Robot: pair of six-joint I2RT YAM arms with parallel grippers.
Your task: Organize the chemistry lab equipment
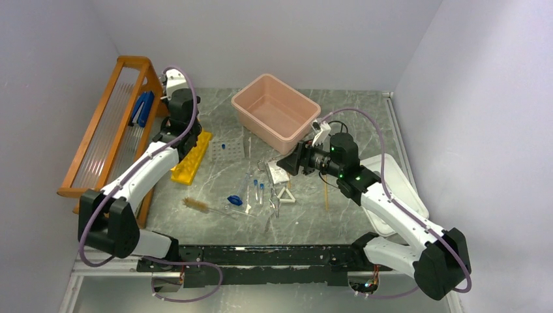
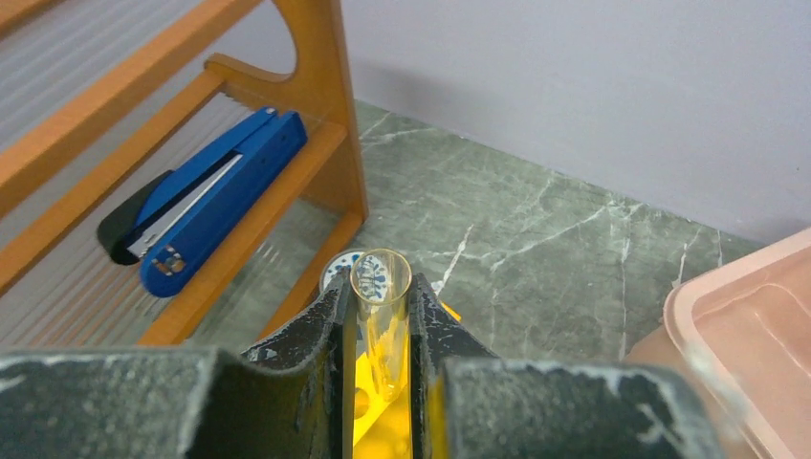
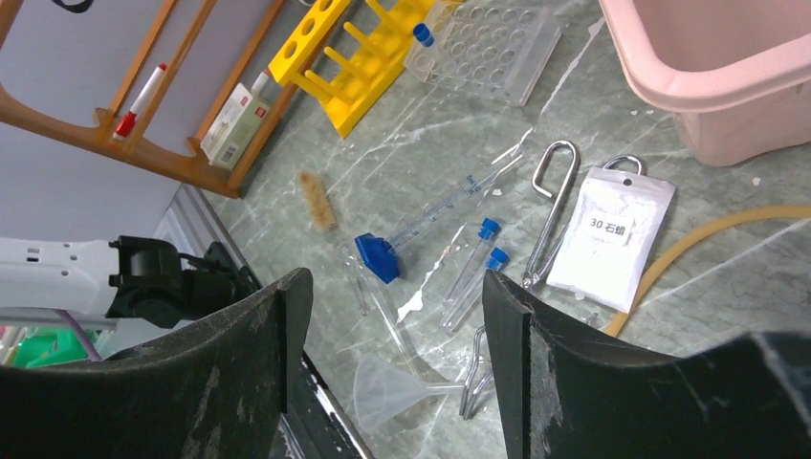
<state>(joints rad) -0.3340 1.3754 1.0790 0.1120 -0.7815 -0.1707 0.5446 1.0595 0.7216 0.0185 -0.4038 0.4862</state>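
Clear tube [image 2: 383,330], cylindrical, smooth, round-rimmed

White packet [image 3: 612,239] label reads "30 石蜡".

Grey-green marbled table [image 1: 306,225]. Bears a wooden rack [image 1: 98,140] at far left, a yellow tube rack [image 1: 190,163] and clear tray [image 1: 227,149] just right of it, a pink tub [image 1: 257,124] far centre. Near centre: brush [image 1: 195,205], blue-capped tubes [image 1: 259,190], metal tongs [image 1: 274,205], white triangle [image 1: 285,195], white packet [image 1: 277,173], tan tubing [image 1: 326,192]. White lid [image 1: 405,189] at right.
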